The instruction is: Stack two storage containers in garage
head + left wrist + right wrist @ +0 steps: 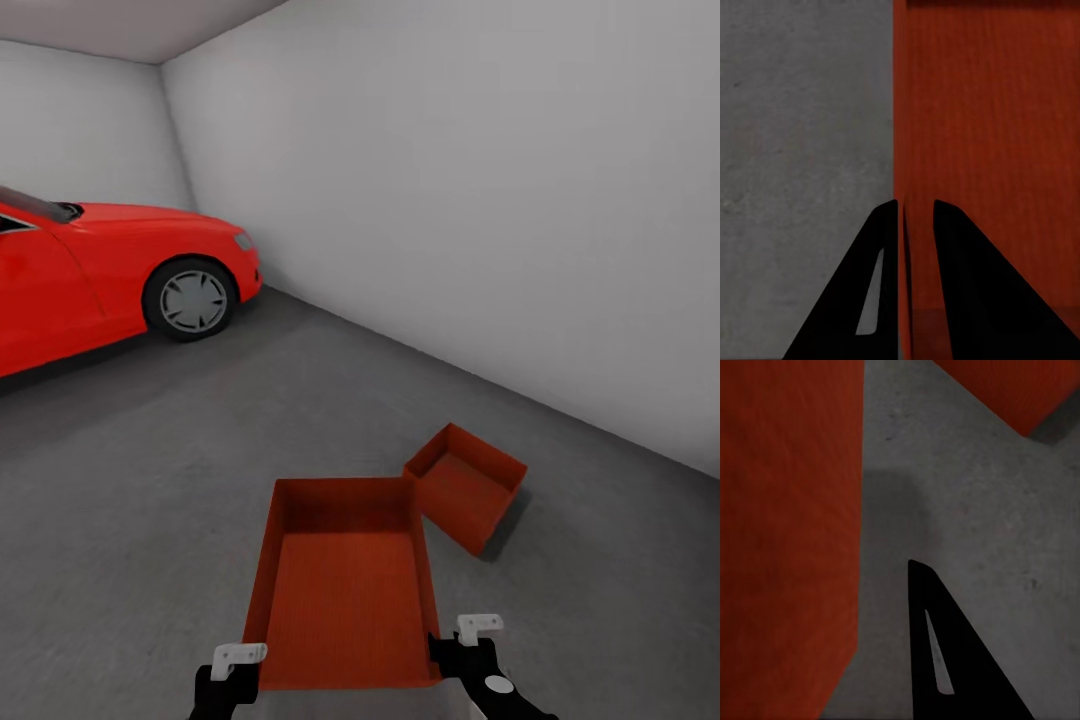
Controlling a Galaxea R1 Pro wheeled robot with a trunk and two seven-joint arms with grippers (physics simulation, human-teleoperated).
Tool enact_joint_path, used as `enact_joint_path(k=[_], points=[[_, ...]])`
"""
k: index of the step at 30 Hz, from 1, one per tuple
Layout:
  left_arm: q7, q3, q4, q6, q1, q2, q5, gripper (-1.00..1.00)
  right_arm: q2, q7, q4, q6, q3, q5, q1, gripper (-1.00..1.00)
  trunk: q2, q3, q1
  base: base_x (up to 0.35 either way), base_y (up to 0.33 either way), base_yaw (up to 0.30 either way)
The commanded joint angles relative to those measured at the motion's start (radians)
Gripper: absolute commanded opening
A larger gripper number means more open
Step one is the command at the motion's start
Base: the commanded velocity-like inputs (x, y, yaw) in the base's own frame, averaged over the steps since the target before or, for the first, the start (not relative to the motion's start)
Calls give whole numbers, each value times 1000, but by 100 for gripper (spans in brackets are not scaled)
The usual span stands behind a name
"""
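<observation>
The left end effector (232, 668) pinches the left wall of the near bin (345, 590) between its fingers (874, 292), one inside and one outside, so the bin hangs above the garage floor (150, 480) instead of resting on it. The right end effector (470, 648) sits at the bin's right near corner; whether it grips the wall I cannot tell (one finger (945, 660) shows, beside the bin). The second bin (466, 484) lies on the concrete just ahead by the wall (480, 200), ready as the base for stacking.
</observation>
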Motion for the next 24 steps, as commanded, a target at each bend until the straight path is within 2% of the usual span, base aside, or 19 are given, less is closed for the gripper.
enact_joint_path(k=[1, 24], points=[[9, 15, 0, -2, -1, 1, 13, -100, -16, -12, 0, -4, -8, 0, -1, -100, 0, -1, 1, 323, 105, -3], [9, 15, 0, -2, -1, 1, 13, -100, -16, -12, 1, -4, -8, 0, -1, -100, 0, -1, 1, 325, 107, 0]])
